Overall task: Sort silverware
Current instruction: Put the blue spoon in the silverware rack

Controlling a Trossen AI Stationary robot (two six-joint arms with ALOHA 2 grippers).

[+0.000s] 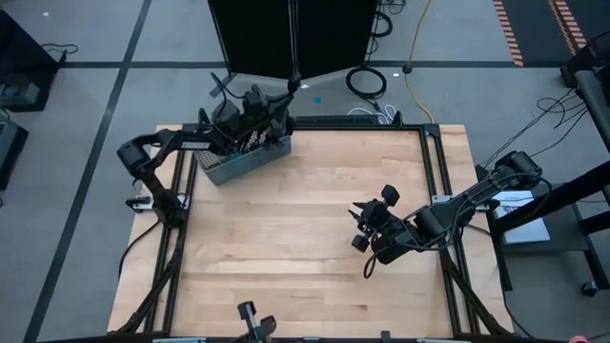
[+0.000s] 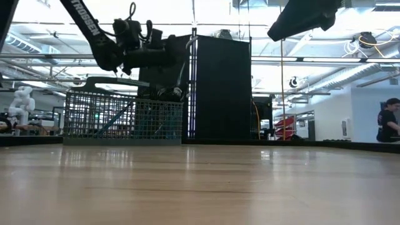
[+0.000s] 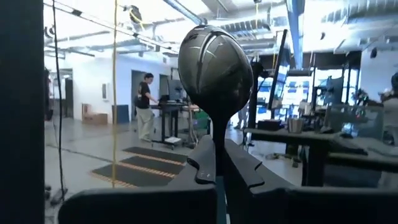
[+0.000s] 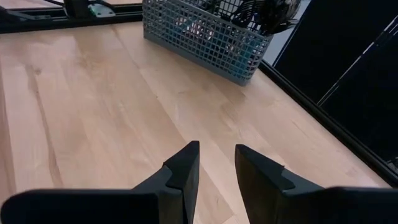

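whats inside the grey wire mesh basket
Inside the grey wire-mesh basket, light-blue handles and dark metal heads show through the mesh. The left gripper above covers the rest, so no count.

Wire-mesh basket on wooden table

**What the views leave hidden**

In the left wrist view the spoon shows only its bowl; the handle disappears between the left gripper's fingers. The silverware in the basket is a dark tangle behind mesh: forks, spoons and knives cannot be told apart, nor counted. The low view cuts off the right arm at the top edge.
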